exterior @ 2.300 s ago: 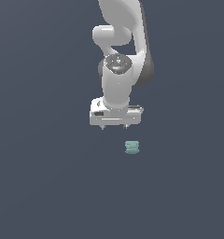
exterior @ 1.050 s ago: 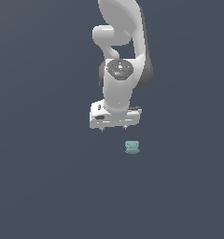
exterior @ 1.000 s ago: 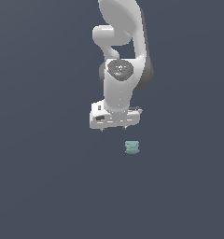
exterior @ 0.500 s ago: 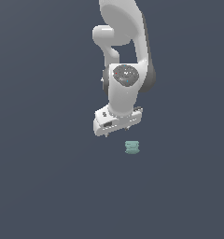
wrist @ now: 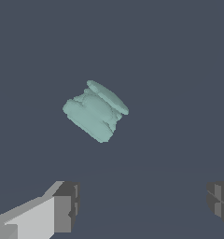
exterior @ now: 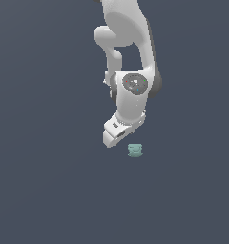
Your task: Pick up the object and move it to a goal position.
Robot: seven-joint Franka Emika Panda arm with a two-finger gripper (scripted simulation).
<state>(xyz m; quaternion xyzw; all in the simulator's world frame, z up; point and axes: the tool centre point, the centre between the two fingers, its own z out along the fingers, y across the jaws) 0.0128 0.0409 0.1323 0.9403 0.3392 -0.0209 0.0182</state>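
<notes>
The gripper (wrist: 142, 207) is hanging with its fingers (wrist: 65, 207) spread wide apart, nothing between them. In the exterior view the gripper (exterior: 117, 136) is sitting tilted at the end of the white arm (exterior: 130, 62), just above the dark grey floor (exterior: 45, 181). The lump (exterior: 135, 150) is lying on that floor just beside the gripper, towards the exterior view's right and slightly lower, not touching it. In the wrist view the lump (wrist: 95, 111) is showing ahead of the fingertips, apart from both, nearer one finger than the other, lying at an angle with ridged sides and a flat flange on one end. No writing or labels are showing on it.
</notes>
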